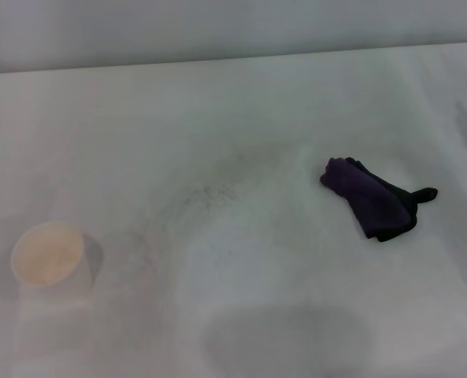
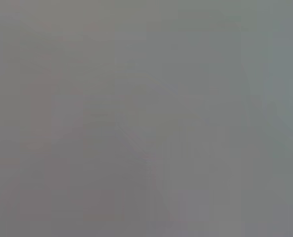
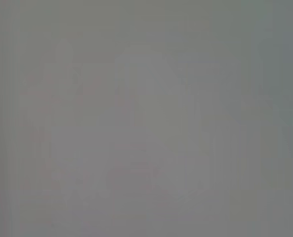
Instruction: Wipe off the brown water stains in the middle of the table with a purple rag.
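The purple rag (image 1: 370,197) lies crumpled on the white table (image 1: 233,102), right of the middle, with its black tab pointing right. No tan-brown puddle shows on the table; only faint grey speckled smudges (image 1: 209,193) lie in the middle. Neither gripper nor arm shows in the head view. Both wrist views show only a plain grey field with nothing to tell apart.
A white paper cup (image 1: 48,256) stands near the table's front left. A soft grey shadow (image 1: 284,339) lies on the table at the front middle. The table's far edge meets a grey wall (image 1: 233,31).
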